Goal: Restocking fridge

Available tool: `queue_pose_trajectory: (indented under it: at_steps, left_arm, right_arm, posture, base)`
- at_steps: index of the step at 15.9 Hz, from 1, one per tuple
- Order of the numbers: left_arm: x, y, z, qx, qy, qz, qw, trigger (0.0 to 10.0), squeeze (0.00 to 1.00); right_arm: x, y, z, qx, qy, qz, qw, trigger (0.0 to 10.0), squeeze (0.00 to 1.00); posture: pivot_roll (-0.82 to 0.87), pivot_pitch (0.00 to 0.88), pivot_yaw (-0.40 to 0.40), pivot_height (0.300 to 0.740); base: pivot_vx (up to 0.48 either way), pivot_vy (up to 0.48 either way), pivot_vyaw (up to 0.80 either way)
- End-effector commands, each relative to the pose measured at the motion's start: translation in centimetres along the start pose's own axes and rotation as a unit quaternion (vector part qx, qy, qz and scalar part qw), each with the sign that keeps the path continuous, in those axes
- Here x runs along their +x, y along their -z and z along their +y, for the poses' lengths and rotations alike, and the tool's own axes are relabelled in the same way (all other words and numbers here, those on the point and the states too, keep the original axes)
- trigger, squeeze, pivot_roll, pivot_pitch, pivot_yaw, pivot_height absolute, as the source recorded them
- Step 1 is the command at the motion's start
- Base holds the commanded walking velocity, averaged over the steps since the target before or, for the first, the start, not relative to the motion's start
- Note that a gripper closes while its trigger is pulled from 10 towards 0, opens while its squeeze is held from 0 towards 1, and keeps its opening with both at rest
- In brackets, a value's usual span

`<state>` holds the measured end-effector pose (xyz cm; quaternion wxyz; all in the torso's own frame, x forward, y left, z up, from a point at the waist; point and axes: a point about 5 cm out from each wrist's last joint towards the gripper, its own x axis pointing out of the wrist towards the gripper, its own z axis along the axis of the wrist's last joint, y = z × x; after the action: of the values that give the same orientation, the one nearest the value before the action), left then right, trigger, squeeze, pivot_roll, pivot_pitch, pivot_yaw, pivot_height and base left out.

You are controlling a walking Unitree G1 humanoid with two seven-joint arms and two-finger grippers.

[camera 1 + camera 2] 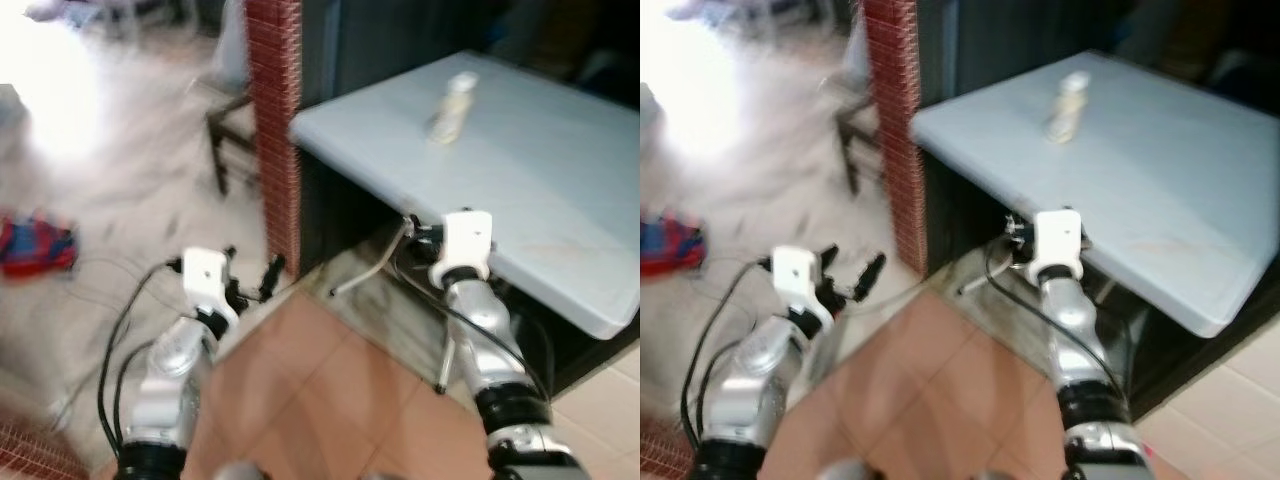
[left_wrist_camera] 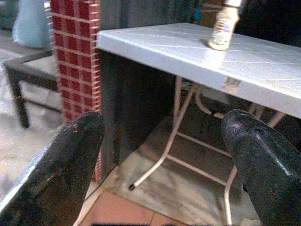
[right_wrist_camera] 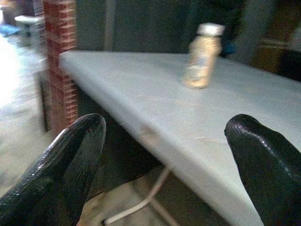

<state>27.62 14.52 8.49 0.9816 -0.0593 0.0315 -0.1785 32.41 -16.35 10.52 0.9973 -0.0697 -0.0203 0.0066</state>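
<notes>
Bottle (image 3: pixel 202 55) upright on the table (image 1: pixel 560 190), toward its far edge
Left gripper (image 2: pixel 162 155) and right gripper (image 3: pixel 164 155) spread wide, empty, before the table's near edge

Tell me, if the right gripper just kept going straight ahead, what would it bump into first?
Probably the bottle. The right gripper, jaws open, points across the pale table top, with the bottle standing a little right of its line. Depth is unclear, so it might first clip the table's near edge.

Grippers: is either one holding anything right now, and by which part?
Nothing is held. The left gripper and right gripper both have open jaws with nothing between them; the bottle stands untouched on the table.
</notes>
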Motion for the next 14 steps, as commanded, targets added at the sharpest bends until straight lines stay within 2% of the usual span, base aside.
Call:
queue_pose_trajectory:
  at_steps: [1, 10, 14]
  left_arm:
    - [-0.29, -0.48, 1.00, 0.008, -0.019, -0.008, 1.000, 10.0, 0.00]
    - [0.05, -0.69, 1.17, 0.005, -0.024, -0.009, 1.000, 10.0, 0.00]
    - [0.11, -0.66, 1.10, 0.005, -0.025, -0.008, 1.000, 10.0, 0.00]
  right_arm:
    - [0.38, -0.97, 1.24, 0.007, -0.022, -0.020, 1.000, 10.0, 0.00]
    - [0.61, -1.24, 1.40, -0.003, -0.026, -0.028, 0.999, 10.0, 0.00]
    - [0.67, -1.30, 1.57, -0.005, -0.029, -0.030, 0.999, 10.0, 0.00]
  posture:
    - [0.02, 0.018, 0.000, 0.740]
    - [0.03, 0.006, -0.005, 0.740]
    - [0.03, 0.006, -0.007, 0.740]
  base:
    - [0.326, 0.000, 0.00]
    - [0.400, 0.030, 0.00]
    - [0.336, 0.342, -0.76]
